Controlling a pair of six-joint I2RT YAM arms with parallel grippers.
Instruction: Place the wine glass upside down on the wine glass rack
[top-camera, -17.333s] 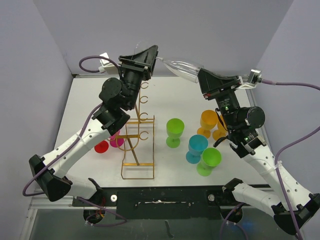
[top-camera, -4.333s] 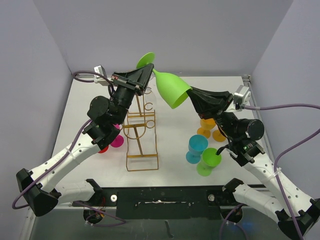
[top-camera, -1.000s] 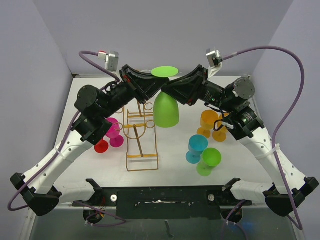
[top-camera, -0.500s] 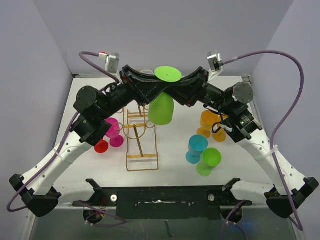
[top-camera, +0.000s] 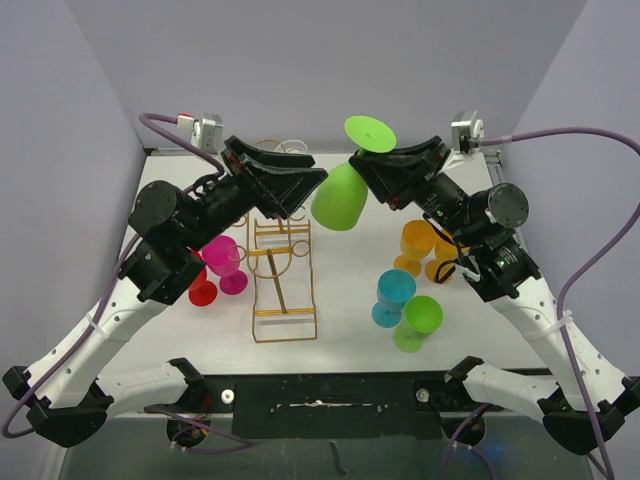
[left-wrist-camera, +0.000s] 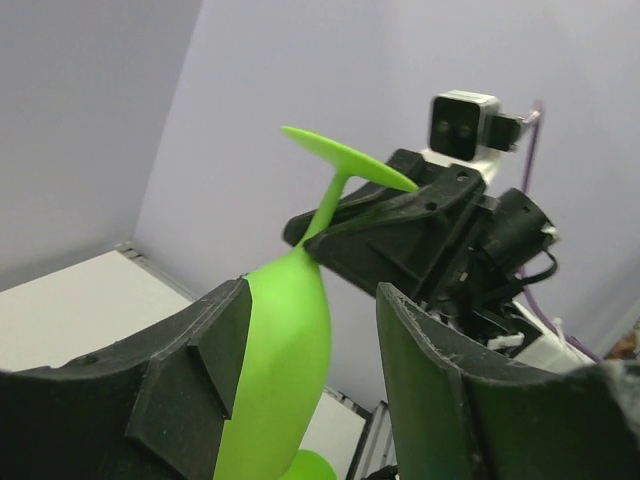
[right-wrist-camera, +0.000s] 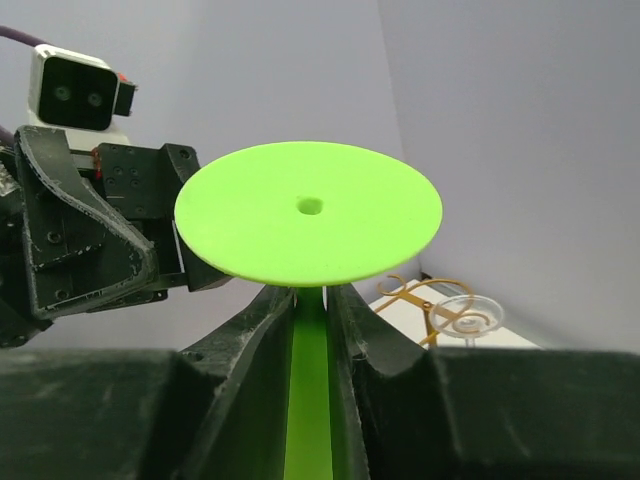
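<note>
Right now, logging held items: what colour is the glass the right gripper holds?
Lime green, clearest in the right wrist view.

You've got even, bright overhead light w/ soft shadows on the surface (top-camera: 350, 300); wrist views sharp up close, no glare or blur.

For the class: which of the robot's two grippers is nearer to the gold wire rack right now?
Left. The left gripper hangs open well above the rack's top, while the right gripper holds the green glass by its stem farther right.

No text, label, brand, number or sign can be read in any view.
</note>
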